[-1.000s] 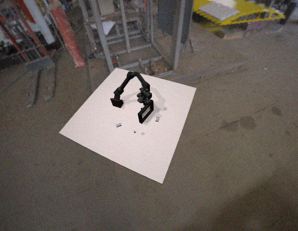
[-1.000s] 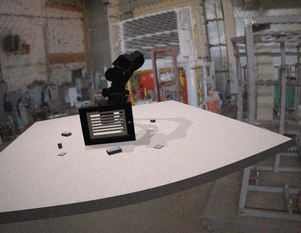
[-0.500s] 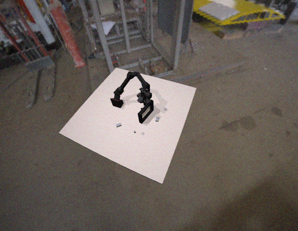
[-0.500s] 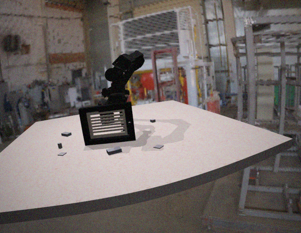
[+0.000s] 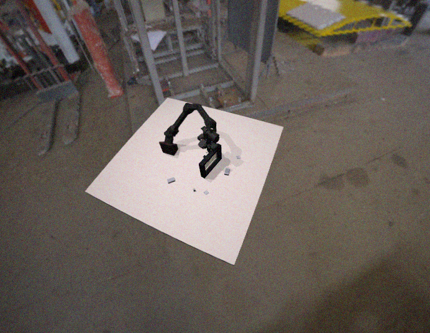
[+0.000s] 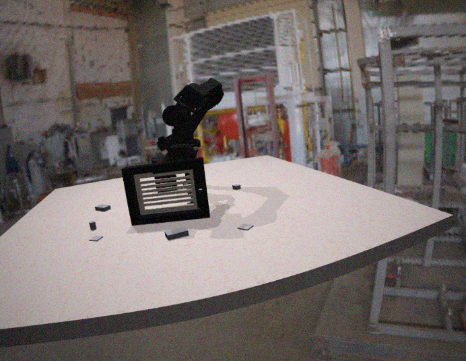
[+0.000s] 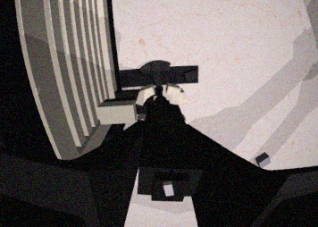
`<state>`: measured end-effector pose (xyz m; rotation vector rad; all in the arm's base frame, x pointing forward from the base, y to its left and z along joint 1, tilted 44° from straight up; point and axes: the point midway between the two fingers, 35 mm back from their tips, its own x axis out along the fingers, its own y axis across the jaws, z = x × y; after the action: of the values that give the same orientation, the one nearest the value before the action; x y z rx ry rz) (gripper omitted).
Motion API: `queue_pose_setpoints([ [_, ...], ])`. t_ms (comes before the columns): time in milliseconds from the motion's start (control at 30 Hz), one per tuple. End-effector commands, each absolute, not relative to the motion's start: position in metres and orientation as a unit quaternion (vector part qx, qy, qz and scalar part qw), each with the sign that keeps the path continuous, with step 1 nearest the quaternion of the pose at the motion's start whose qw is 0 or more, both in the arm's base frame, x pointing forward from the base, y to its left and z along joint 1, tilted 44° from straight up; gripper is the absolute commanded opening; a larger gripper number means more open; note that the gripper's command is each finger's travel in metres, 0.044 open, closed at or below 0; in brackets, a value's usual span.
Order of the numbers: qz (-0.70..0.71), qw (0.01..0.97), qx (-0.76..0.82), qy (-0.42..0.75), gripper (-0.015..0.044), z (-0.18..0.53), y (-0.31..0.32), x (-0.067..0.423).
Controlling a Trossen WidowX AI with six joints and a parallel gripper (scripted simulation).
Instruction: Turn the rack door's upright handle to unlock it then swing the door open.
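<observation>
The black rack frame [image 5: 203, 171] [image 6: 128, 198] stands upright on the table. Its slatted door [image 6: 139, 202] [image 7: 36, 68] looks shut, in line with the frame. The dark handle [image 7: 162, 144] stands off the door's arm side, in the middle of the wrist view; the frame hides it in the exterior view. My gripper [image 7: 163, 128] [image 5: 207, 155] is shut on the handle, with one finger on each side of it. The fingertips and the contact are dark and partly merged with the handle. The handle's exact turn angle is hard to tell.
Small grey pieces lie on the table [image 5: 136, 171] [image 6: 225, 271]: a block [image 5: 227, 171] [image 6: 176, 233] and a flat tile [image 5: 238, 157] [image 6: 246, 226] beyond the frame, another block [image 5: 171, 180] [image 6: 102, 207] to one side, and a dark cube [image 6: 236, 186] on the arm's side.
</observation>
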<state>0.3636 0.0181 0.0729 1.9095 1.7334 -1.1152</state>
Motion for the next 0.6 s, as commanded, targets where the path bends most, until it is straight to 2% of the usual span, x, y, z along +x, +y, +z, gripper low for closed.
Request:
queue_pose_setpoints([
  [0,-0.384,0.175,0.667,0.614,0.0022,0.072,0.017,0.362],
  [567,-0.277,0.284,0.628,0.669,0.0022,0.07,0.014,0.344],
])
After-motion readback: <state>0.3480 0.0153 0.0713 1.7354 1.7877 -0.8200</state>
